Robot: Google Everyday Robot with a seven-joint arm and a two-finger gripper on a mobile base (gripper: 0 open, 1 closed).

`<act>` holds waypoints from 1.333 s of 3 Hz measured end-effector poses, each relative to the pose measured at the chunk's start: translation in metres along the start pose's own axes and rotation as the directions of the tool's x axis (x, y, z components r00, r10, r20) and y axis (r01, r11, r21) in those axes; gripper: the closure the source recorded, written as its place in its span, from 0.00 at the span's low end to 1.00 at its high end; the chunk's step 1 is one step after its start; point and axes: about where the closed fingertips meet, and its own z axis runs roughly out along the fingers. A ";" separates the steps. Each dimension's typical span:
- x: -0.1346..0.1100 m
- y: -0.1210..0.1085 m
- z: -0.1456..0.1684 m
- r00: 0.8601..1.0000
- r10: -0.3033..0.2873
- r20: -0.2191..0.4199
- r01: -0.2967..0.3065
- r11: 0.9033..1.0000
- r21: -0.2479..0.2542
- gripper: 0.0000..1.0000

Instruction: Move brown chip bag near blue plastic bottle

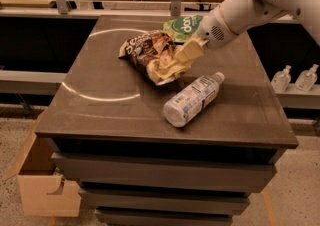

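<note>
The brown chip bag point(150, 52) lies crinkled on the dark table point(105, 115), near its back middle, with its pale yellow end point(165, 72) toward the front right. My gripper point(187, 51) reaches in from the right on a white arm and is shut on the bag's right side. The blue plastic bottle point(192, 100) lies on its side just in front and to the right of the bag, white cap pointing to the back right. A small gap separates the bag's pale end from the bottle.
A green snack bag point(184, 24) lies behind the gripper at the table's back edge. Two small pump bottles point(295, 79) stand on a shelf to the right. A cardboard box point(42, 180) sits on the floor at the left. A counter with papers runs behind.
</note>
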 end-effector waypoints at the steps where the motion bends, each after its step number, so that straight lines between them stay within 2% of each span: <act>1: 0.008 0.014 -0.004 0.999 0.033 -0.042 -0.032 0.999 0.014 0.96; 3: 0.019 0.022 -0.012 0.993 0.091 -0.080 -0.088 0.995 0.049 0.50; 4: 0.019 0.022 -0.014 0.992 0.094 -0.084 -0.089 0.994 0.063 0.19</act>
